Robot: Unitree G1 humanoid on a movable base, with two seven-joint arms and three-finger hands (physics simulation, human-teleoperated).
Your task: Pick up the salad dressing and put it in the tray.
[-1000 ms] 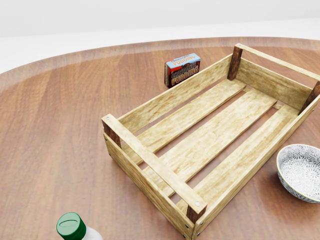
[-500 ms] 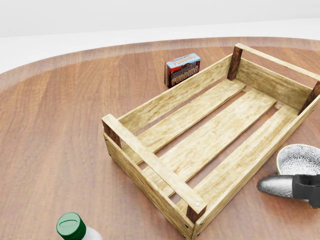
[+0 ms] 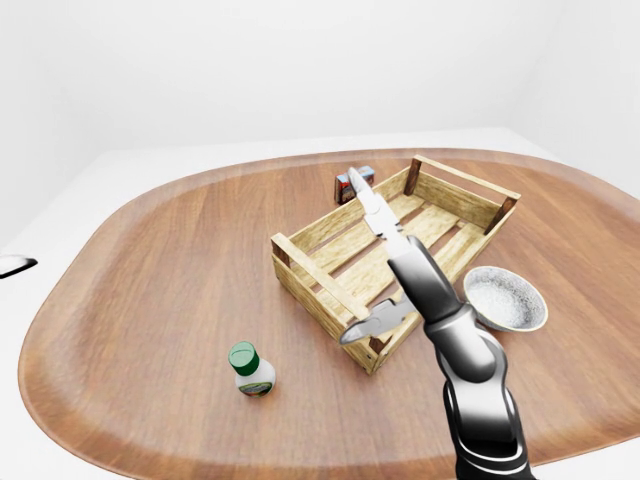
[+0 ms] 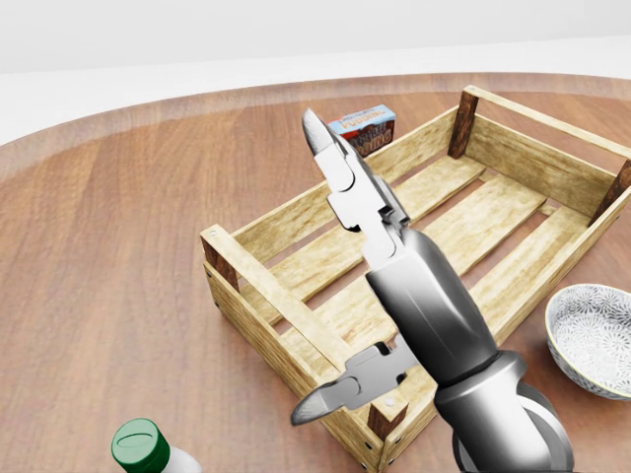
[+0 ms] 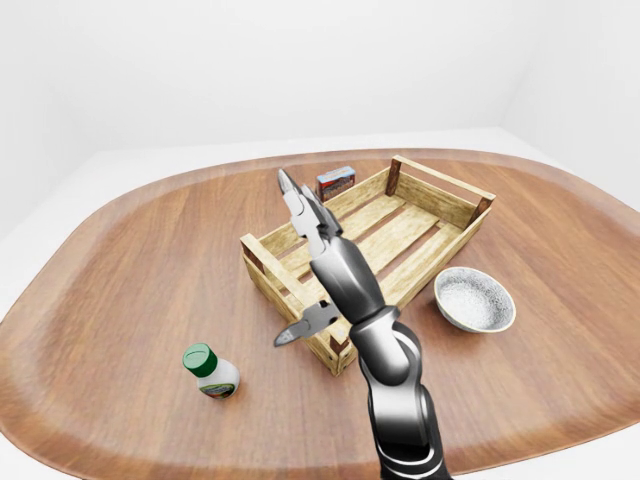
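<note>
**Right hand spread over the crate, bottle standing apart**

The right hand reaches up from the bottom of the head view, its metal forearm rising over the near corner of the wooden tray. The fingers are spread wide: two point up and away over the tray's slats, while the thumb sticks out low to the left, above the tray's near end rail. The hand grips nothing.

The salad dressing bottle, white with a green cap, stands upright on the round wooden desk, to the lower left of the tray in the left-eye view and well apart from the hand. It is outside the tray.

A small pudding box stands just beyond the tray's far long side. A patterned white bowl sits on the desk just beside the tray's right-hand side.

The left hand barely shows. A small dark shape at the left edge of the left-eye view is one of its fingertips.
</note>
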